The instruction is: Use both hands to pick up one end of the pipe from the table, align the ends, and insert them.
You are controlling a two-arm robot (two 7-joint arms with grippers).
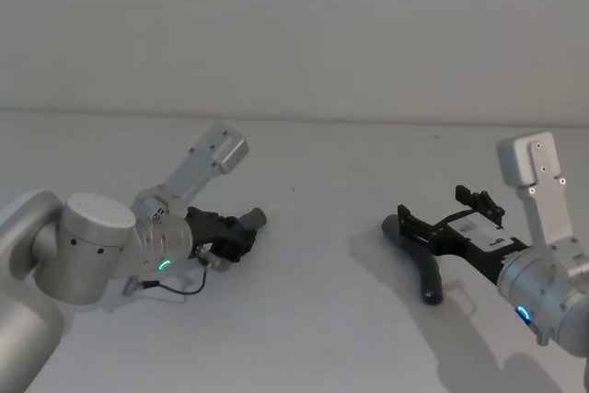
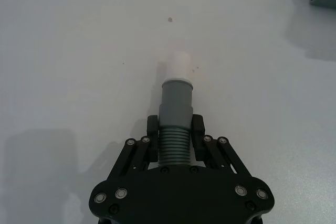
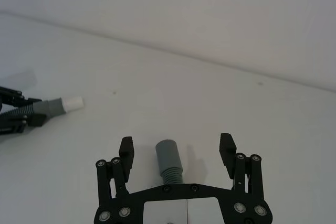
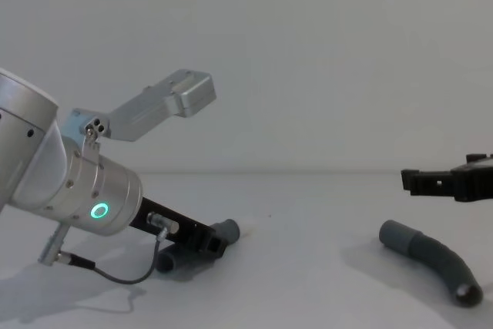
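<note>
Left wrist view: your left hand pinches the white-tipped pipe piece by its ribs, at the tabletop's left. Your right hand is spread astride the second pipe piece, which lies at right. Close, lift, then align the cuffs.

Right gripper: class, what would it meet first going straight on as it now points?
Likely nothing: the right gripper looks level above the grey cuff; bare table beyond, depth unclear.
</note>
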